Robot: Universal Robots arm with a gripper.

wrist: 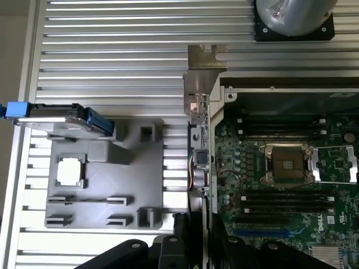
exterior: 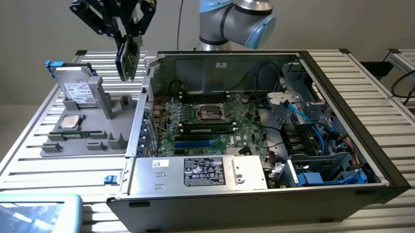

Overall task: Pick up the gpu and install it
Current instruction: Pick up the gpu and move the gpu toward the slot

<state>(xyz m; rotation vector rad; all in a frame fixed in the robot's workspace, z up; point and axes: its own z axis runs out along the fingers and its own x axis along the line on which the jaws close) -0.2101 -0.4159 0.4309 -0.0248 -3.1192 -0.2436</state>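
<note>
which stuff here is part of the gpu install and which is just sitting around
Job in hand: gpu, held up by the gripper; open computer case; motherboard.
Lying about: hard drive and silver chip, both in the grey tray.

My arm point(exterior: 224, 19) is rounded silver-grey metal with pale blue joint caps; my gripper point(exterior: 129, 35) is black, built of jointed links.

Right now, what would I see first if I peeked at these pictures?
The big open computer case in the middle, with its green motherboard showing. Then the gripper at the exterior view's upper left, holding the gpu in the air by the case's edge.
</note>
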